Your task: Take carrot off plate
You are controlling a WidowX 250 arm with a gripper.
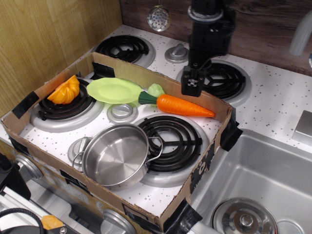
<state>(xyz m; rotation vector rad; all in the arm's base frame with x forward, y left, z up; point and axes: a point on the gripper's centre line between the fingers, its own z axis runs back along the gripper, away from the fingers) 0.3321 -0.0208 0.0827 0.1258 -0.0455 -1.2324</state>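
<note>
The orange carrot (183,105) with its dark green stem end lies on the white stovetop inside the cardboard box, beside the lime-green plate (114,90) and not on it; the stem end points at the plate's right edge. My gripper (192,83) hangs above the box's back wall, up and behind the carrot, clear of it. It holds nothing; its fingers look close together, but I cannot tell whether they are open or shut.
A steel pot (117,155) sits at the box's front. An orange ridged wedge (65,90) lies on the left burner. A pale green lump (156,90) sits by the carrot's stem. The cardboard wall (146,73) rings the area. A sink (253,180) is at right.
</note>
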